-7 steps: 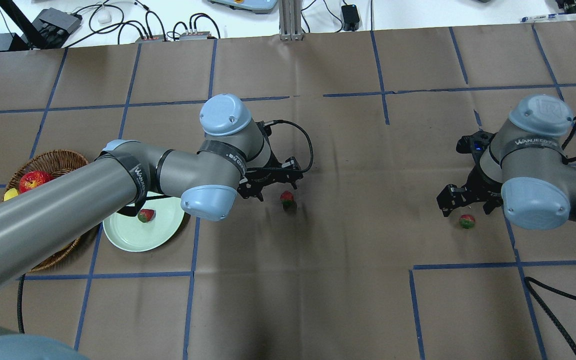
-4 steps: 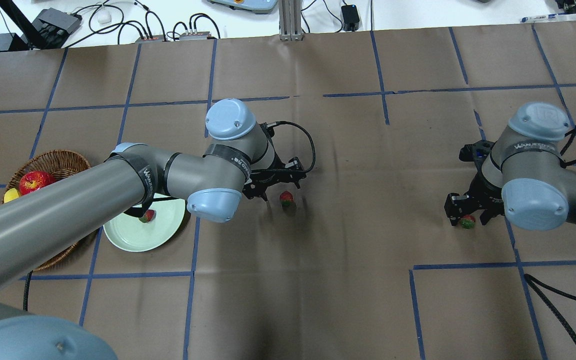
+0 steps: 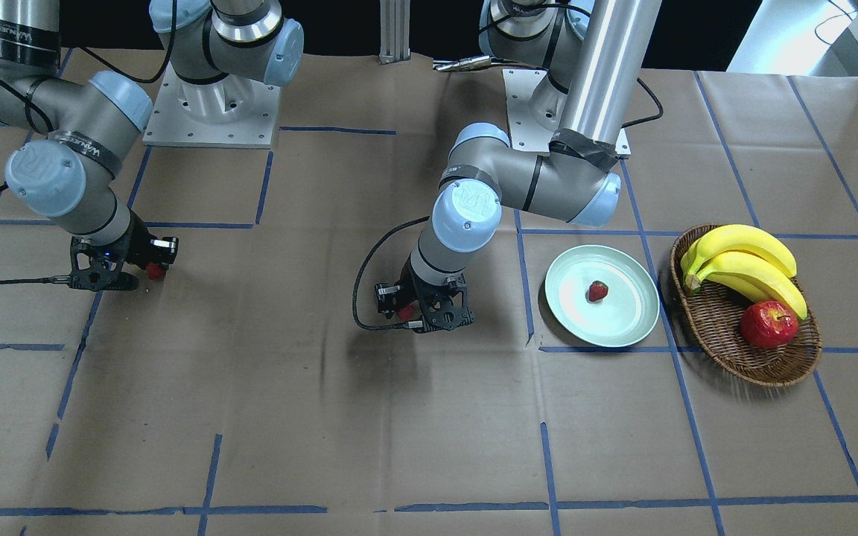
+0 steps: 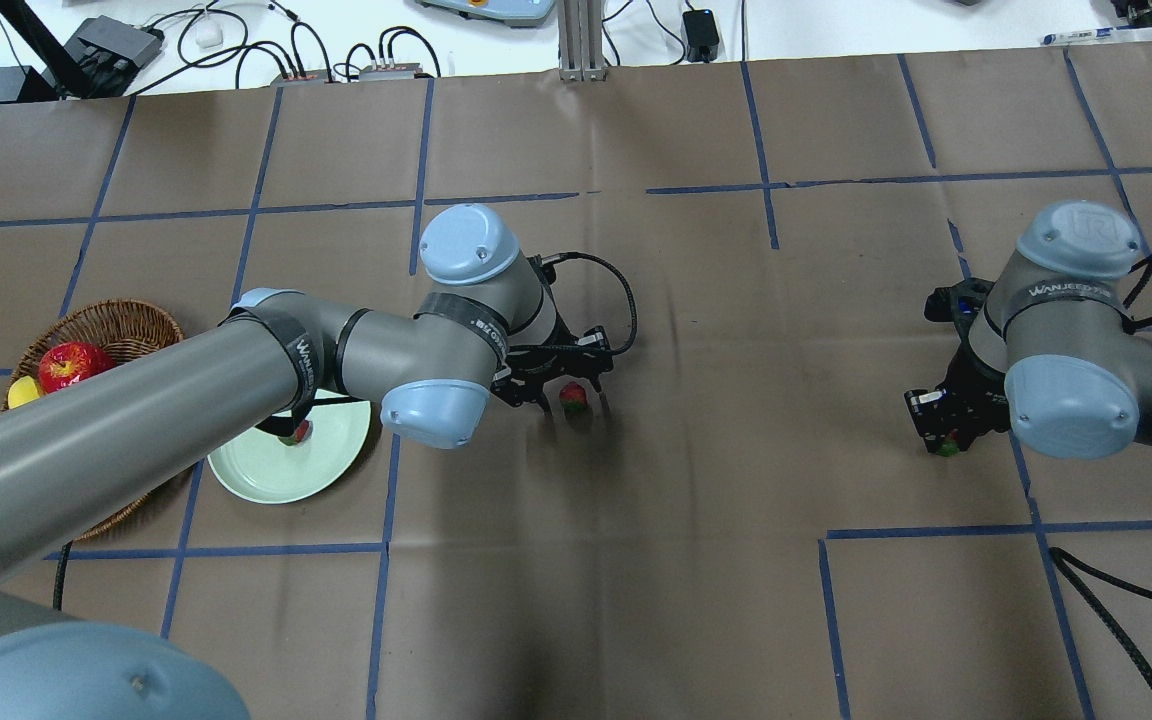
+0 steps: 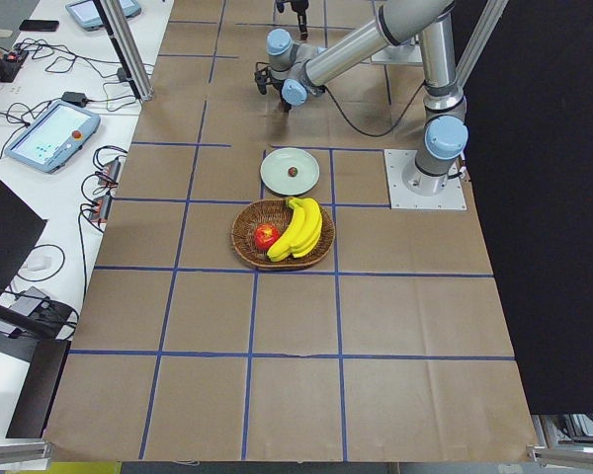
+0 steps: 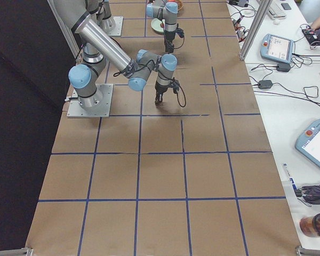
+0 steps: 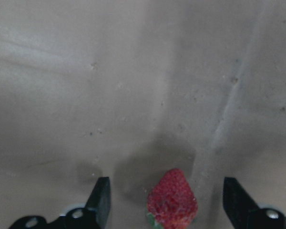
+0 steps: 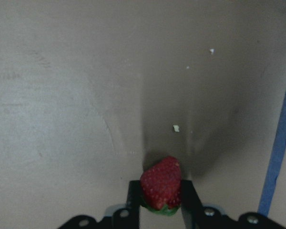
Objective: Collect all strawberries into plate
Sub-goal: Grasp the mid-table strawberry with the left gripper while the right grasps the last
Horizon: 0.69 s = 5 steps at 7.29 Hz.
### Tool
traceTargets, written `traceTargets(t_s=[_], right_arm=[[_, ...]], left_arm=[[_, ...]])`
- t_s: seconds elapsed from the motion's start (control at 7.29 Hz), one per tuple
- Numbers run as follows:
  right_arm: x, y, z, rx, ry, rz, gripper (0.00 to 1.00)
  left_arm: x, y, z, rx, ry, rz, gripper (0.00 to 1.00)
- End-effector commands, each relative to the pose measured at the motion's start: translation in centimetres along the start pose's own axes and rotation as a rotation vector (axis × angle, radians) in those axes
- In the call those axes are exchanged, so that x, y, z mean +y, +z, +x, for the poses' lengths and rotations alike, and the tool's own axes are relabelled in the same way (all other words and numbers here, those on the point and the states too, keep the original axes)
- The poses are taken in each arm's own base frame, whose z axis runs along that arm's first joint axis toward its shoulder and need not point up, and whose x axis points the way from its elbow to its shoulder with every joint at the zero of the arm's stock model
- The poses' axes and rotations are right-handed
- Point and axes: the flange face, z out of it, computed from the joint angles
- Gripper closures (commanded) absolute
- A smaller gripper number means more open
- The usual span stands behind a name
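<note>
I'm seeing bare brown table [image 4: 696, 450] lying open between the arms. The plate [image 3: 626, 316] is sitting just beside the wicker basket [image 3: 727, 339], one strawberry [image 3: 597, 290] in it. The left arm is reaching out, wrist pointing down, left gripper [image 7: 167, 193] spread wide around a second strawberry [image 7: 172, 200] on the paper, fingers clear of it. The right gripper [image 8: 161, 198] is pinching the third strawberry [image 8: 160, 183], blue tape line [image 8: 276, 143] running nearby.

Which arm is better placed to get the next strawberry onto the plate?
Probably left: the left gripper, open, straddles the middle strawberry near the plate. The right gripper is shut on the other strawberry, but far off.
</note>
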Motion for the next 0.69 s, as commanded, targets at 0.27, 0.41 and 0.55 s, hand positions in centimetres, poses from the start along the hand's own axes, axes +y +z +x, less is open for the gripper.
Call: traceTargets(t_s=[0.27,0.41,0.55], right_arm=[[-4.7,-8.3,-0.5,0.016,-0.027,0.074,0.96],[-5.3,-8.9,-3.9,0.005,-0.026,0.093,0.96],[-6.0,-9.6,-8.3,-0.005,-0.026,0.111,0.95]], left_arm=[[-0.7,-3.0,-0.5,0.022,0.088,0.043,1.00],[-1.8,-5.2,-3.0,-0.046,0.151,0.067,1.00],[-2.2,-8.2,-5.6,-0.112,0.231,0.062,1.00]])
